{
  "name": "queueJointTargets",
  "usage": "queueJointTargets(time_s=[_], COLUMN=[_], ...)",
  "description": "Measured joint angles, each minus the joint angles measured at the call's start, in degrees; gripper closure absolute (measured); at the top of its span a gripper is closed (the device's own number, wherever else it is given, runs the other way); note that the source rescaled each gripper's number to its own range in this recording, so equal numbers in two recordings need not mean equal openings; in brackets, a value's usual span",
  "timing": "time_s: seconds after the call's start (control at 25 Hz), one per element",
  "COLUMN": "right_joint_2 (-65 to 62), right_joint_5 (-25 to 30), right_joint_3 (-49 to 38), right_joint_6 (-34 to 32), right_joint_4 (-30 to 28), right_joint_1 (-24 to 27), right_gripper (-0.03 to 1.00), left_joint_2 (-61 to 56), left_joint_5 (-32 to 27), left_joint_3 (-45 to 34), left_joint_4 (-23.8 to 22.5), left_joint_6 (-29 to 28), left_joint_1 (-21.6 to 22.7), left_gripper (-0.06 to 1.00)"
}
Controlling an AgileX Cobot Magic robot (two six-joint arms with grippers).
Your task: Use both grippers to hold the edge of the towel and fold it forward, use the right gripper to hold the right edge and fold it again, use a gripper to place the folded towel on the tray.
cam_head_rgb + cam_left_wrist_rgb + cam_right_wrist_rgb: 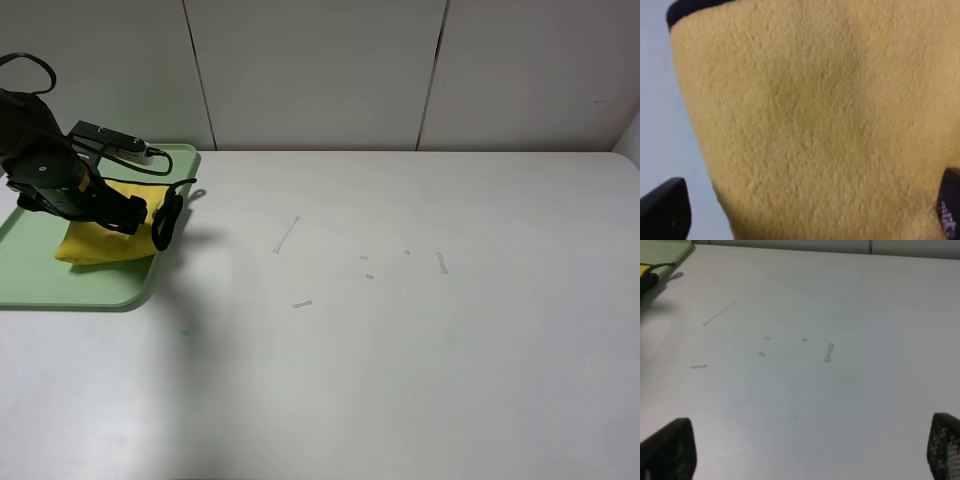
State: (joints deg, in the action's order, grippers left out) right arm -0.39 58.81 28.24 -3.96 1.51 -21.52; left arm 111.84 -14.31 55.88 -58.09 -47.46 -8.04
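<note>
The yellow towel [95, 245] lies folded on the pale green tray [60, 288] at the far left of the table. My left gripper [128, 215] is low over the towel's right part. In the left wrist view the towel [815, 125] fills the frame, with its black trim [690, 7] at one corner. The left gripper [807, 212] is open: its fingertips [665, 210] stand wide apart, one of them clear of the cloth. My right gripper [805, 450] is open and empty above the bare table. It does not show in the exterior view.
Small scraps of tape [287, 235] [441, 262] lie on the white table [400, 350]. The towel's black trim lies at the tray's right rim. A panelled wall [320, 70] closes the back. A corner of the tray [665, 250] shows in the right wrist view.
</note>
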Motion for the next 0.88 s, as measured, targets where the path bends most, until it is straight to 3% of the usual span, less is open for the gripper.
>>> queueJointTargets(time_s=[0.64, 0.88], right_joint_2=[0.00, 0.00], right_joint_5=[0.00, 0.00], right_joint_3=[0.00, 0.00], right_joint_6=[0.00, 0.00], right_joint_4=[0.00, 0.00], right_joint_1=[0.00, 0.00], right_gripper=[-0.03, -0.03], left_joint_2=[-7.79, -16.20], left_joint_5=[-2.65, 2.60], left_joint_3=[-0.16, -4.87], left_joint_4=[0.02, 1.12], left_joint_6=[1.50, 5.47], left_joint_1=[0.00, 0.00], left_gripper=[-0.06, -0.06])
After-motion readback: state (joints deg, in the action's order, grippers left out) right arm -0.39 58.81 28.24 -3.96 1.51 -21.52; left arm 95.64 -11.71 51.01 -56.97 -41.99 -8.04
